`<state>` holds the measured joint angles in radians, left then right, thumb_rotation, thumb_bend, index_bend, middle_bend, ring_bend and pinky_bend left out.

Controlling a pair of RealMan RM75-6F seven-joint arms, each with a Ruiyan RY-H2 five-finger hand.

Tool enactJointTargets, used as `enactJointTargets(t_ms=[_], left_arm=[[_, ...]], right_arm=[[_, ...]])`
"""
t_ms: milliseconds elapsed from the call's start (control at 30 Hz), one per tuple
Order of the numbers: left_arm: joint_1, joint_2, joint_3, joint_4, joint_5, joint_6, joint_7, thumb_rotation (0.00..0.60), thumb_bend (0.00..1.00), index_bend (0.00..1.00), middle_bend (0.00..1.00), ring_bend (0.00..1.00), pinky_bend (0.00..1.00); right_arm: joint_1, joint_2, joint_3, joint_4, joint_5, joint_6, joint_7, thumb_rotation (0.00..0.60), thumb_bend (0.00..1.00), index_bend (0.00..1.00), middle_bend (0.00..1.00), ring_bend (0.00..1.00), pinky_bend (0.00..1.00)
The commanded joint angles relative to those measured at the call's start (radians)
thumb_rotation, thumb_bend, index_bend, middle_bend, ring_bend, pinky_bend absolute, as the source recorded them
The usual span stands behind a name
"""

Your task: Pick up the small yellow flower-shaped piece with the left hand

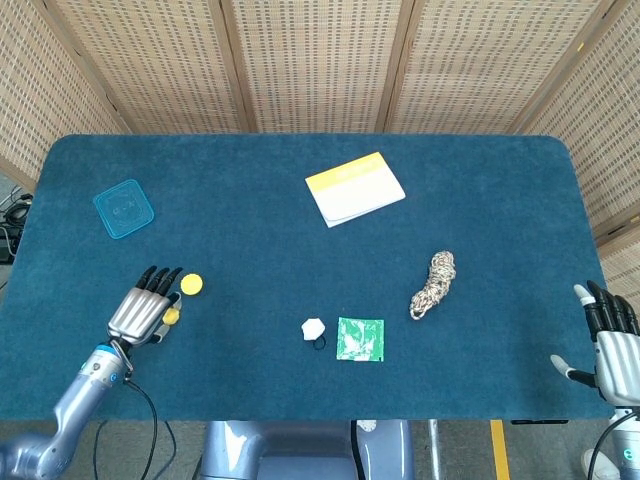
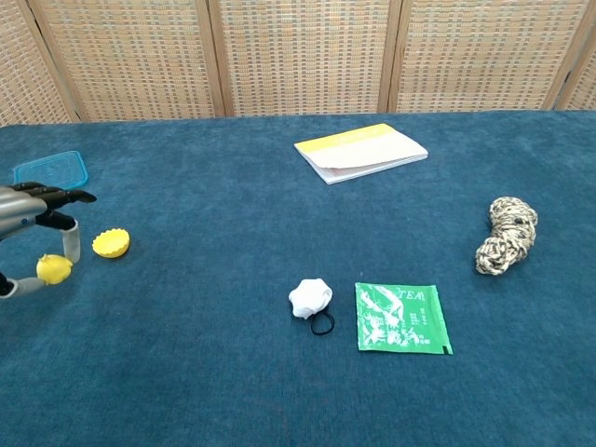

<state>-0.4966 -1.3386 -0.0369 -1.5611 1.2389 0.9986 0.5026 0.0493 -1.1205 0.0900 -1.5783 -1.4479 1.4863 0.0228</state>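
- Head view, left hand [image 1: 140, 312]: near the table's [image 1: 300, 240] front-left corner. Its long fingers stretch toward the far edge, and a small yellow piece [image 1: 171, 316] is pinched between thumb and a finger.
- Chest view, same hand [image 2: 28, 219]: it appears raised off the cloth. The small yellow piece [image 2: 53, 268] hangs below the fingers with the thumb hooked under it, which I judge is how the piece is carried.
- Task's thing: I take the pinched piece to be the flower-shaped one, though its outline is too small to confirm. It sits inside the left hand's grasp, on the side facing the table's middle.
- Yellow scalloped cup [image 2: 111, 244]: lies on the cloth just beside the hand, apart from the fingertips.
- Right hand [image 1: 610, 335]: at the front-right corner, off the edge, with its fingers apart and nothing in them. It looks parked out of the way.
- Blue lid [image 1: 124, 208]: lies near the left edge, just beyond the left hand's fingertips.
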Motion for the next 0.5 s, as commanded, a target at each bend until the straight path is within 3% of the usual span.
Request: enactJointTargets(t_ms=[33, 200, 500], left_arm=[[-0.018, 0.025, -0.019, -0.019, -0.019, -0.010, 0.002, 0.600, 0.35, 0.47, 0.00, 0.00, 0.00], [-0.061, 0.050, -0.055, -0.010, -0.085, -0.054, 0.021, 0.600, 0.35, 0.47, 0.00, 0.00, 0.00], [-0.126, 0.008, -0.074, 0.048, -0.198, -0.123, 0.055, 0.600, 0.35, 0.47, 0.00, 0.00, 0.00]], right_arm=[[0.001, -0.001, 0.000, 0.001, 0.001, -0.002, 0.000, 0.600, 0.00, 0.00, 0.00, 0.00, 0.00], [0.006, -0.004, 0.000, 0.005, 0.007, -0.013, -0.004, 0.600, 0.00, 0.00, 0.00, 0.00, 0.00], [0.012, -0.011, 0.003, 0.014, 0.020, -0.030, -0.009, 0.600, 0.00, 0.00, 0.00, 0.00, 0.00]])
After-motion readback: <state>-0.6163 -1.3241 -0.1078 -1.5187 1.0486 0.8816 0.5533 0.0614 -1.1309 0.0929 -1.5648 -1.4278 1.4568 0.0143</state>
